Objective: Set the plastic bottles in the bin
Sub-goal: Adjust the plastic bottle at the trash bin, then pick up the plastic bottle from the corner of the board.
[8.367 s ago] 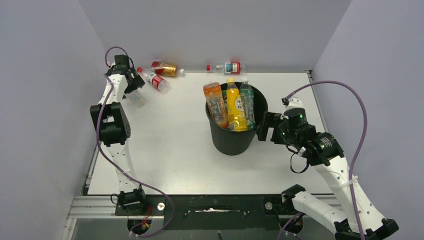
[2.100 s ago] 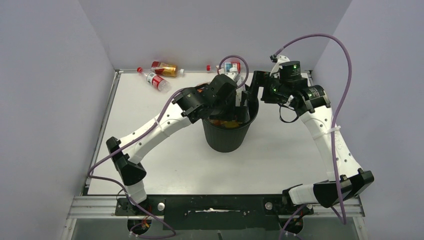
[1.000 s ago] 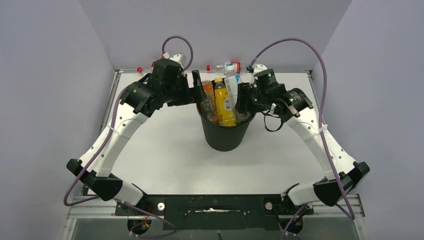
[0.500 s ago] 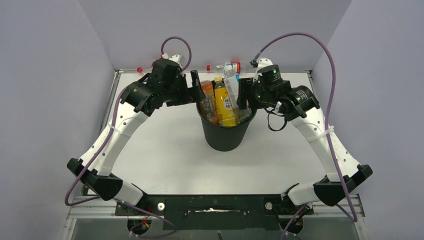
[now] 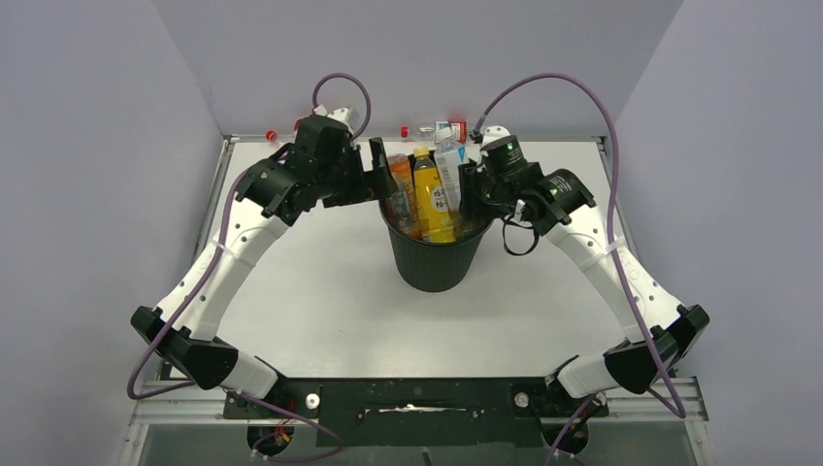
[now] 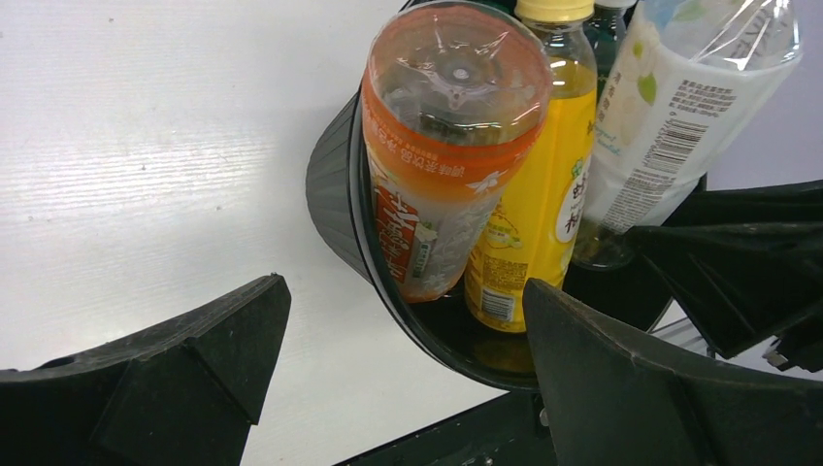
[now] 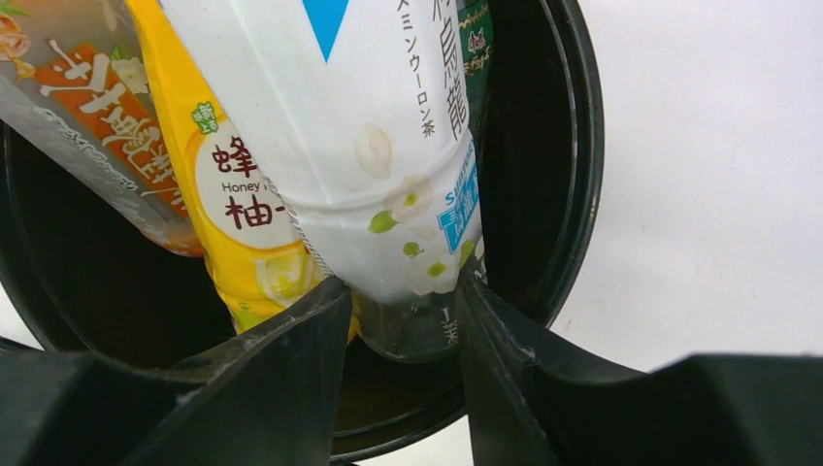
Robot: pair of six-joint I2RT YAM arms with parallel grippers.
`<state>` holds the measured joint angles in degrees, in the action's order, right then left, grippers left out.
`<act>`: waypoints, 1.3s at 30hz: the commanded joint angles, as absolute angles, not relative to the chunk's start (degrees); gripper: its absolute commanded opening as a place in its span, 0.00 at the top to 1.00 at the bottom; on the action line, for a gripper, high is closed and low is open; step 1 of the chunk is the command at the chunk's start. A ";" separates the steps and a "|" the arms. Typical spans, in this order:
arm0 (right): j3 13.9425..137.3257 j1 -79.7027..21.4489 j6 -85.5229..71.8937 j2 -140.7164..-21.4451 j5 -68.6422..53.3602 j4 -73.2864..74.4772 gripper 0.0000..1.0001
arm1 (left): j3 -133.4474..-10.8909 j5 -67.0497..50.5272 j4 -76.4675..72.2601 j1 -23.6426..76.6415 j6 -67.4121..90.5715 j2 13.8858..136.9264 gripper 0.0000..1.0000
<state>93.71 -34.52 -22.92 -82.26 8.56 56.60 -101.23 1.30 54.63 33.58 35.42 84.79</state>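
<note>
The black bin (image 5: 437, 260) stands mid-table, with several plastic bottles upright in it. An orange bottle (image 5: 403, 194) (image 6: 442, 146) leans on the left rim, beside a yellow one (image 5: 427, 192) (image 6: 534, 184). My right gripper (image 5: 468, 192) (image 7: 403, 303) is shut on the low end of a clear, white-labelled bottle (image 5: 449, 173) (image 7: 374, 146) inside the bin's right side. At the bin's left rim (image 6: 335, 194) my left gripper (image 5: 381, 178) (image 6: 403, 286) is open and holds nothing. A dark green bottle (image 7: 476, 39) shows behind.
A red-labelled bottle (image 5: 446, 128) lies along the back wall behind the bin. A red cap (image 5: 271, 136) of another bottle shows at the back left, mostly hidden by my left arm. Grey walls close in both sides and the back.
My right gripper drew back a little, then came in to the left and shut on the white-labelled bottle. The left arm has risen and come across to the bin.
</note>
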 commanded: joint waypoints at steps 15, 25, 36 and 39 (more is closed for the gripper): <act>100.93 -34.76 -23.42 -75.17 10.95 57.27 0.10 | -100.65 -0.53 47.82 21.55 29.45 85.89 0.02; 97.13 -34.49 -23.95 -70.85 12.39 57.93 0.06 | -99.76 0.41 38.08 8.12 28.98 98.32 0.02; 90.06 -29.10 -22.66 -68.37 9.08 57.59 0.04 | -123.18 1.61 37.02 -0.02 33.92 126.62 0.02; 88.01 -25.60 -21.51 -68.03 5.48 55.98 0.03 | -132.03 1.72 39.29 -0.62 35.15 134.24 0.02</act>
